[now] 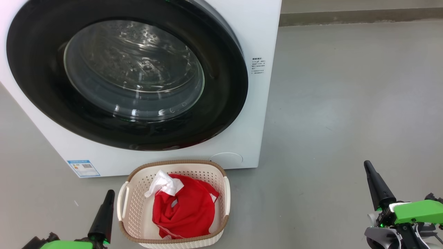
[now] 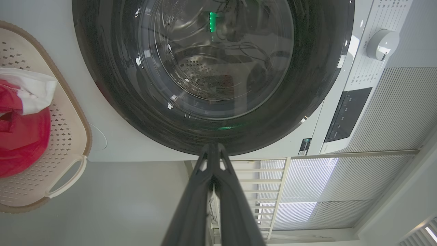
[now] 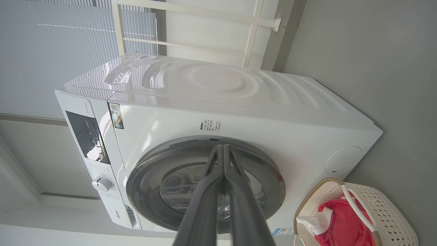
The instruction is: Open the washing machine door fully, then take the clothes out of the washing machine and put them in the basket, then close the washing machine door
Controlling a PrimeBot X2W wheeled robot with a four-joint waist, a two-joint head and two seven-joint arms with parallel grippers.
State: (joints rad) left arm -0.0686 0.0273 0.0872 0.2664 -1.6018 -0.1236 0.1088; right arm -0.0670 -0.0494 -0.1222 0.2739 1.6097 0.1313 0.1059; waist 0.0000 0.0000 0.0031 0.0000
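The white washing machine (image 1: 256, 41) fills the upper left of the head view, and its black-rimmed door (image 1: 41, 83) lies flat against the front, with steel drum showing through the glass. Just before it on the floor stands the cream basket (image 1: 136, 207), with the red and white clothes (image 1: 183, 211) heaped inside. My left gripper (image 1: 110, 192) is shut and empty, low to the left of the basket. Far off at the lower right, my right gripper (image 1: 367, 164) is shut and empty too. Both wrist views look at the door (image 2: 102, 68) (image 3: 143, 181) past closed fingers.
Grey floor (image 1: 346, 103) stretches to the right of the machine up to a dark skirting at the wall. A control panel with a white dial (image 2: 382, 43) sits on the machine's top front. White window frames and blinds (image 3: 51, 51) stand behind the machine.
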